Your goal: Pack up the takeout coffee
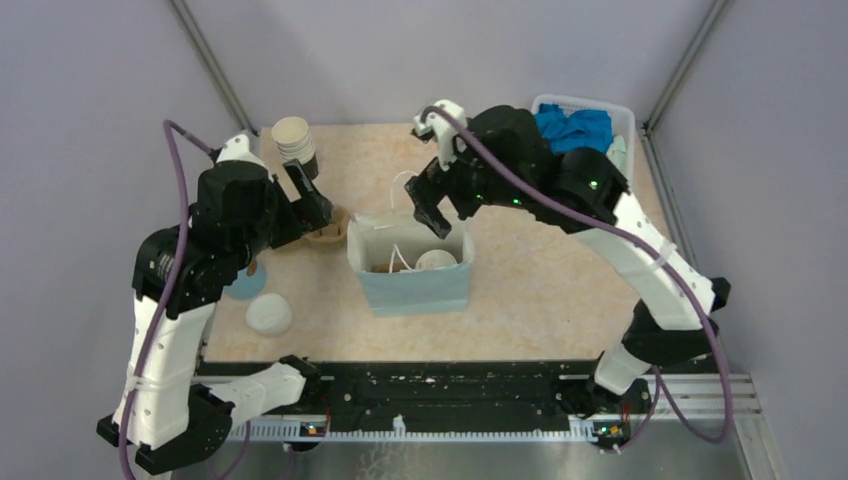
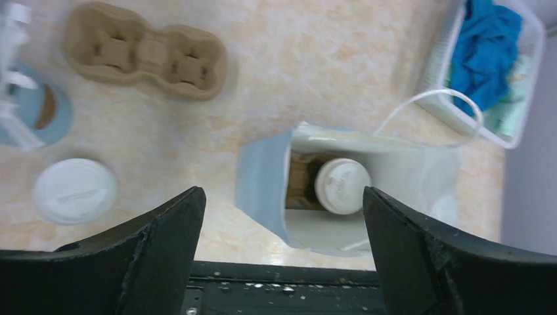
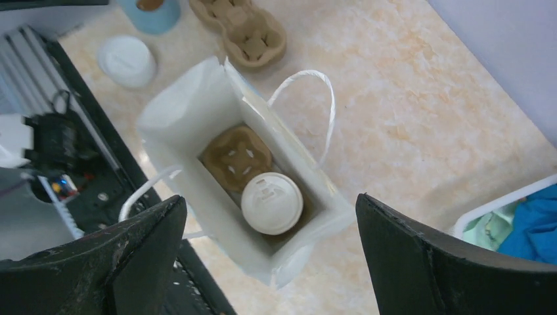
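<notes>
The takeout coffee (image 3: 271,203) stands upright inside the light blue paper bag (image 1: 415,288), and only its round white lid shows. It sits in one well of a brown cardboard carrier (image 3: 235,156) at the bag's bottom. From the left wrist view the coffee (image 2: 341,186) shows through the bag's open mouth (image 2: 263,184). My right gripper (image 1: 432,218) hangs open above the bag's far rim, empty (image 3: 269,198). My left gripper (image 1: 312,200) is open and empty, left of the bag, apart from it (image 2: 282,193).
A second cardboard carrier (image 2: 146,50) lies on the table left of the bag. A loose white lid (image 1: 268,313) and a blue round thing (image 1: 245,283) sit near my left arm. Lidless cups (image 1: 295,140) are stacked at the back left. A white basket (image 1: 622,130) holds blue cloth.
</notes>
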Controlling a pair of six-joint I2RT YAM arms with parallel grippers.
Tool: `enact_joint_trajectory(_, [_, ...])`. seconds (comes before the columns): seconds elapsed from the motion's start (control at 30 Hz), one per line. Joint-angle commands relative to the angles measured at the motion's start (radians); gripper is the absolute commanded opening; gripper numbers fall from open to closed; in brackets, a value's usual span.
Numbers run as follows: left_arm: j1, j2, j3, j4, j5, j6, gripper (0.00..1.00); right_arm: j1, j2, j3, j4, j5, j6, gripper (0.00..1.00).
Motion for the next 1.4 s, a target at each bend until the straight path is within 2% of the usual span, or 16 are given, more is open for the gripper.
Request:
enact_joint_trajectory(0.0, [-0.001, 0.082, 0.100, -0.099, -0.217, 0.089, 0.96, 0.006, -0.135, -0.023, 0.013, 0.014, 0.226, 0.99])
enact_joint_trajectory(0.1, [0.003, 0.135, 0.109, -0.100, -0.361, 0.155, 0.98, 0.007, -0.311, -0.210, 0.107, 0.025, 0.270, 0.99])
enact_joint_trajectory(0.2, [0.033, 0.159, 0.016, -0.095, -0.534, 0.195, 0.98, 0.008, -0.506, -0.445, 0.227, 0.024, 0.289, 0.99])
enact_joint_trajectory(0.27, [0.084, 0.165, -0.060, -0.036, -0.586, 0.254, 0.98, 0.007, -0.617, -0.562, 0.282, 0.033, 0.296, 0.99])
enact_joint_trajectory(0.37, [0.186, 0.157, -0.190, 0.152, -0.540, 0.391, 0.99, 0.007, -0.728, -0.654, 0.291, 0.038, 0.282, 0.99])
enact_joint_trajectory(0.53, [0.385, 0.184, -0.308, 0.335, -0.388, 0.507, 0.98, 0.008, -0.800, -0.710, 0.257, 0.035, 0.257, 0.99])
enact_joint_trajectory(0.9, [0.568, 0.242, -0.368, 0.435, -0.306, 0.595, 0.60, 0.006, -0.852, -0.775, 0.238, 0.067, 0.203, 0.99])
enact_joint_trajectory(1.07, [0.584, 0.226, -0.434, 0.495, -0.305, 0.609, 0.51, 0.007, -0.857, -0.771, 0.226, 0.064, 0.188, 0.99])
enact_joint_trajectory(1.2, [0.593, 0.228, -0.449, 0.539, -0.291, 0.629, 0.49, 0.006, -0.854, -0.763, 0.227, 0.079, 0.193, 0.99])
enact_joint_trajectory(1.37, [0.597, 0.252, -0.422, 0.560, -0.323, 0.657, 0.32, 0.007, -0.850, -0.747, 0.213, 0.076, 0.230, 0.99])
